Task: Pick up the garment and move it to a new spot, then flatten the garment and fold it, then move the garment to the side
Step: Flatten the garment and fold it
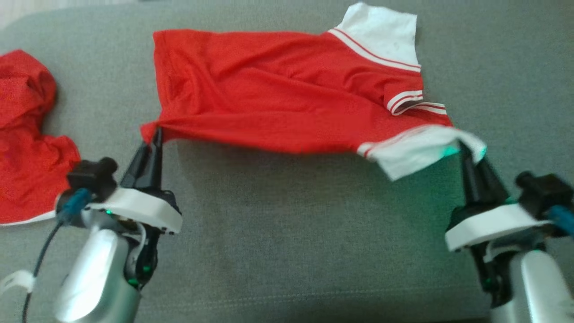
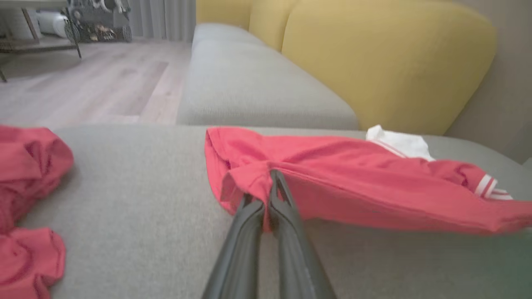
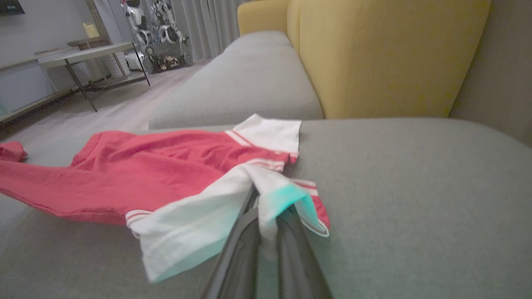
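garment, one, pinched by left end effector and right end effector, one red cloth beside

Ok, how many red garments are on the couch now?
2. A shirt, centre, held between the left gripper and right gripper; a crumpled heap at far left, cut off by the frame, so more may be hidden.

Left pincer clamped on red garment hem

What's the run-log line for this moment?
left gripper shut on shirt corner | right gripper shut on white sleeve | near edge off sofa
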{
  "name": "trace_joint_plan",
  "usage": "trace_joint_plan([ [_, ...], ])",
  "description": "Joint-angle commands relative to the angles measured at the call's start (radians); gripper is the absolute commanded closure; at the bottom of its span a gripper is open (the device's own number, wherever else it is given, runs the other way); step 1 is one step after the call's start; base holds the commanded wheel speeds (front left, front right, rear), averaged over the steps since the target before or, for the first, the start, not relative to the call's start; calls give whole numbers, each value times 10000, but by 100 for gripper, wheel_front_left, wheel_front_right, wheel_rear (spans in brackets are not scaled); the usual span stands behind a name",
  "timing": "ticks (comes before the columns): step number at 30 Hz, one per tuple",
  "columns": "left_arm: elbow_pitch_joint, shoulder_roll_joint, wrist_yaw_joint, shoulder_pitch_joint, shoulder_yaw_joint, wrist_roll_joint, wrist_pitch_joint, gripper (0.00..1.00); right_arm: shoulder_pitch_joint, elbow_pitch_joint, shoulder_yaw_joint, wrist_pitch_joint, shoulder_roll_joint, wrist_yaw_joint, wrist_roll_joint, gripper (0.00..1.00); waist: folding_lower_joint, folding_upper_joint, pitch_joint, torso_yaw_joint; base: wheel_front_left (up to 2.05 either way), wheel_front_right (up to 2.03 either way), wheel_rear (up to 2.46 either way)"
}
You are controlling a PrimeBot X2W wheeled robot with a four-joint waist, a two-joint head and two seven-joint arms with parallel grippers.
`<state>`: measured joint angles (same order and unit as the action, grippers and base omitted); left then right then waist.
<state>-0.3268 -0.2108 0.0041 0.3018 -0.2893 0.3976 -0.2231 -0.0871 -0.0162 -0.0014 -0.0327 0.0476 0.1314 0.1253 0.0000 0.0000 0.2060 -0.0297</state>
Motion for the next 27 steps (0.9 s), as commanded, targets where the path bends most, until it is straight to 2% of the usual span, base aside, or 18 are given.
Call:
trace_joint_plan([
  [1, 854, -393, 112, 127, 489, -10, -69, 100, -475, 788, 63, -27, 26, -7, -85, 100, 0, 0, -265, 17, 0, 0, 0],
  [9, 3314, -821, 555, 393, 761, -201, 438, 100, -1631, 2478, -357, -316, 35, -7, -329, 100, 0, 0, -830, 110, 0, 0, 0],
  [15, 4915, -1210, 706, 1322, 1049, -286, 1050, 100, -3089, 3553, -325, -608, 489, -7, -314, 100, 0, 0, -1299, 193, 0, 0, 0],
  [22, 5488, -1487, 700, 2341, 1105, -320, 1746, 100, -4549, 3900, -478, -1088, 995, -7, -84, 100, 0, 0, -1671, 223, 0, 0, 0],
  [27, 5512, -1503, 747, 2556, 1055, -272, 2037, 100, -5192, 3553, -546, -1355, 1180, -7, 196, 100, 0, 0, -1808, 203, 0, 0, 0],
])
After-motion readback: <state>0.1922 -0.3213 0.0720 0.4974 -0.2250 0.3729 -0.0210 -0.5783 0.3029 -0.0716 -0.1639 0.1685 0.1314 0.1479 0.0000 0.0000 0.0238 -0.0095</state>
